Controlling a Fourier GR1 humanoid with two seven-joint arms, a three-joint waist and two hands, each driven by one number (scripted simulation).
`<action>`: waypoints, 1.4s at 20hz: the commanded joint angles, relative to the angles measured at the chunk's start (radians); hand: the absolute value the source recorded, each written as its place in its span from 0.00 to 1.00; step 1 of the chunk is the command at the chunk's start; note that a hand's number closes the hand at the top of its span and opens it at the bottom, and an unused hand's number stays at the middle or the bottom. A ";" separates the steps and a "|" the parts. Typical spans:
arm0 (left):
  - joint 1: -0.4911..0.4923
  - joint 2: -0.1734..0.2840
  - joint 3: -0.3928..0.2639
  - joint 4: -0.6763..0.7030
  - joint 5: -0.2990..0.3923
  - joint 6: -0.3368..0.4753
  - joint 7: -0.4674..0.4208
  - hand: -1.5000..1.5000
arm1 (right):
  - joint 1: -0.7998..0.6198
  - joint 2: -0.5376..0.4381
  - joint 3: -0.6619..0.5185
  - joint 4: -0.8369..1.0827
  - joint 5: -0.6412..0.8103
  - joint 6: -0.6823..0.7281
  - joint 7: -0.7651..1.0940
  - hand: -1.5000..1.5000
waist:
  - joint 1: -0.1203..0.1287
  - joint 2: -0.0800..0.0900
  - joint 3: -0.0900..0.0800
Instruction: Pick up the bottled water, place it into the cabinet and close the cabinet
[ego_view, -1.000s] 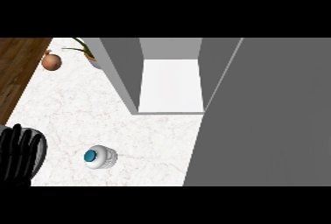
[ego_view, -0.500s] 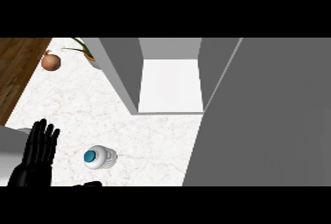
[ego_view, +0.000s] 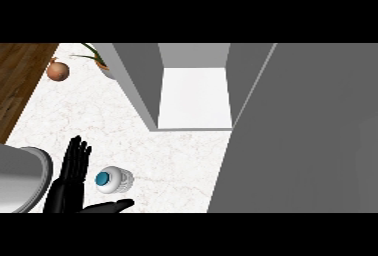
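The bottled water (ego_view: 113, 179) stands upright on the white marble counter (ego_view: 96, 120), seen from above as a white round body with a blue cap. My left hand (ego_view: 69, 180) is directly to its left, open, its straight fingers pointing away from me. Its thumb (ego_view: 111, 205) reaches out just in front of the bottle, and a small gap shows between hand and bottle. The cabinet (ego_view: 193, 97) behind stands open with a bare white shelf inside. Its grey door (ego_view: 310, 130) is swung out and fills the right side. My right hand does not show.
An onion (ego_view: 57, 70) and a green plant (ego_view: 96, 56) lie at the counter's far left corner. Dark wood (ego_view: 18, 80) borders the counter on the left. A pale grey rounded shape (ego_view: 18, 177) sits at the left edge beside my hand.
My left hand has moved right and forward from the left edge to beside the bottle, fingers straightened and thumb spread out in front of it. The bottle has not moved.
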 joint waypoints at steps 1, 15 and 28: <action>-0.045 -0.005 0.022 0.133 0.011 -0.018 -0.081 0.00 | 0.073 -0.074 0.003 -0.109 0.073 0.015 -0.024 0.00 | 0.000 0.001 0.001; -0.136 -0.006 0.012 0.454 0.044 0.054 -0.311 0.00 | 0.033 -0.100 0.043 -0.110 0.120 -0.041 0.026 0.00 | 0.000 0.001 0.000; -0.203 0.009 0.060 0.695 0.138 0.010 -0.494 0.00 | 0.002 -0.086 0.071 -0.114 0.132 -0.072 0.048 0.00 | 0.002 0.001 0.000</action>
